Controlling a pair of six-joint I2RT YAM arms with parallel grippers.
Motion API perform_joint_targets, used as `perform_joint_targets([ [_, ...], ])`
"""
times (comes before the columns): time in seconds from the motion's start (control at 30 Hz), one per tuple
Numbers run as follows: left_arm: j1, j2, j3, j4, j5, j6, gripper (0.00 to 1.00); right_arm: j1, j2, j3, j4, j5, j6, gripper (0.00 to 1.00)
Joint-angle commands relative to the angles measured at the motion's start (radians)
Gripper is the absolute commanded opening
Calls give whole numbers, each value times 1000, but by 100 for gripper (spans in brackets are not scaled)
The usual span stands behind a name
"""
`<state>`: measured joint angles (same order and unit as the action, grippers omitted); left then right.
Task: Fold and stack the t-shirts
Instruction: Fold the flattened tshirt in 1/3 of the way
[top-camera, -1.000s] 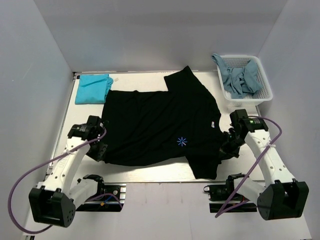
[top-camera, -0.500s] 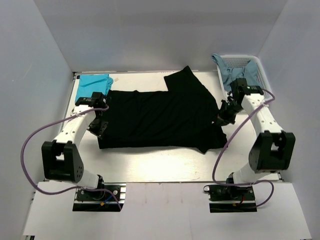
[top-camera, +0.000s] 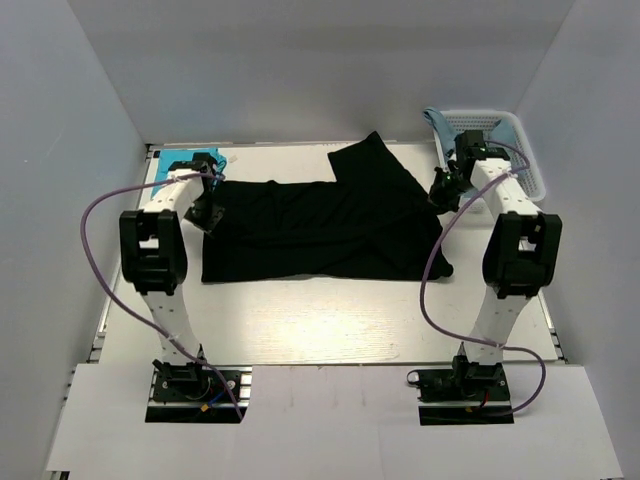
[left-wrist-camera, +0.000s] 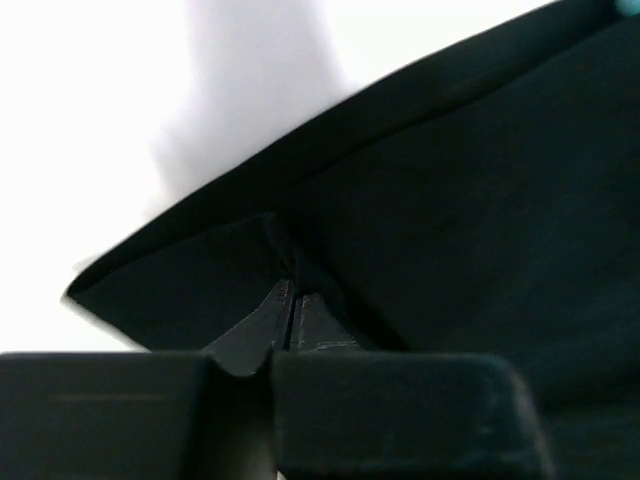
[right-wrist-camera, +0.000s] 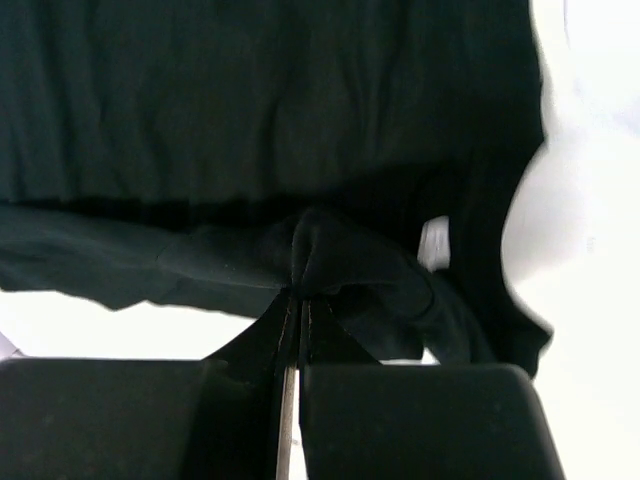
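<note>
Across the middle of the pale wooden tabletop (top-camera: 320, 325) lies a large black cotton t-shirt (top-camera: 320, 235), doubled over into a wide band with a straight near edge. One black flap reaches toward the far wall.

About midway along the band's left edge, the left gripper (top-camera: 207, 213) is closed on the cloth. Its wrist camera shows both black fingers (left-wrist-camera: 255, 335) pressed together with a fold of the black fabric caught between their tips.

At the far right corner, the right gripper (top-camera: 440, 195) is likewise clamped on the shirt. Its wrist camera shows its fingers (right-wrist-camera: 250, 340) together, pinching a bunched ridge of black fabric. Both arms stretch far forward from their bases.

A folded teal t-shirt (top-camera: 165, 162) lies at the far left corner of the tabletop, partly hidden by the left arm. A white plastic mesh basket (top-camera: 532, 165) sits at the far right corner, just behind the right arm, and greyish-blue t-shirts (top-camera: 437, 118) hang over its left rim.
</note>
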<state>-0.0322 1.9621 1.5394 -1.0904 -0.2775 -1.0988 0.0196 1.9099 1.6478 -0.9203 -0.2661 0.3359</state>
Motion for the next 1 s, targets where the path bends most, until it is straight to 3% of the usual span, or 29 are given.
perform_joint_targets([
  [0.0,28,52,105,18,20,25,11,-6,53,50,162,-2,-38,0],
  [0.07,37,96,165,18,20,25,34,-7,113,67,201,22,-40,3],
  [0.13,37,106,207,3,20,53,58,-4,152,138,183,79,-44,23],
  [0.17,37,106,208,-8,3,53,65,-3,147,154,173,102,-43,35],
  [0.2,37,97,208,-8,3,75,69,3,140,144,181,125,-40,68],
  [0.23,37,87,208,-19,-9,76,75,6,129,135,192,139,-70,90],
  [0.3,37,39,180,-19,-21,98,100,6,55,68,230,154,-90,90],
  [0.37,37,-6,124,-31,-22,112,100,11,-43,20,253,191,-101,90],
  [0.4,37,-31,98,-31,-22,112,100,11,-69,-106,259,218,-110,90],
  [0.47,37,-104,-2,-45,-22,122,100,3,-171,-210,274,261,-100,90],
  [0.7,37,-308,-309,96,26,178,100,-1,-362,-489,199,399,-23,90],
  [0.8,37,-319,-409,205,76,208,98,-7,-399,-582,242,418,21,90],
  [0.9,37,-295,-444,282,109,218,93,-50,-394,-640,319,378,55,79],
  [0.97,37,-275,-453,291,121,227,88,-55,-384,-655,363,349,61,77],
])
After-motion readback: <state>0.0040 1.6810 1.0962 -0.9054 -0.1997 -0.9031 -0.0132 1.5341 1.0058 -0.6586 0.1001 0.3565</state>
